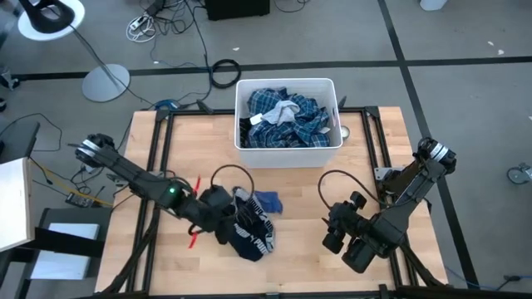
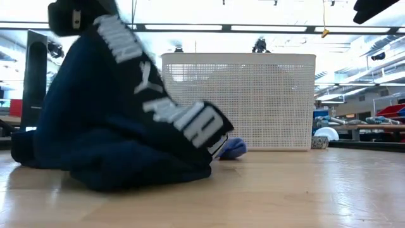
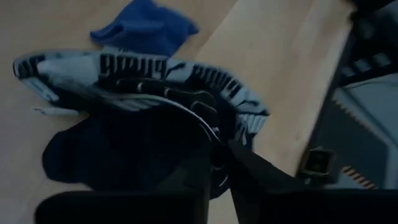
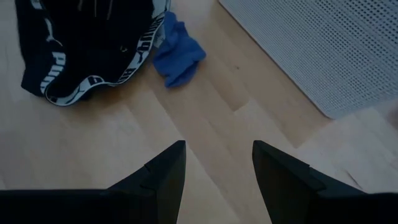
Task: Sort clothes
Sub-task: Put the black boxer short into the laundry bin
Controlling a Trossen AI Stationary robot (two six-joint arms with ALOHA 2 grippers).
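1. Table: light wood top; both arms reach in from the left and right sides, left arm working, right arm waiting.
2. White bin: at the far middle of the table, already holding plaid shirt and a grey-white piece. Sorting looks partly done.
3. Navy item: dark, with a white-lettered band, being lifted from the table near the front, left of centre, well apart from the bin. This looks like the pick-up step.
4. Left gripper: above the table, lifting the navy item; in the wrist view the fingers look pinched together on its fabric, though it is dark there, so probably clamped.
5. Next move, my guess: lift clear, carry to the bin or a separate pile, release.
6. Right gripper: hovers over bare wood at front right, fingers apart, holding nothing.
7. Small blue piece: just beside the navy item, bin side, loose on the table.
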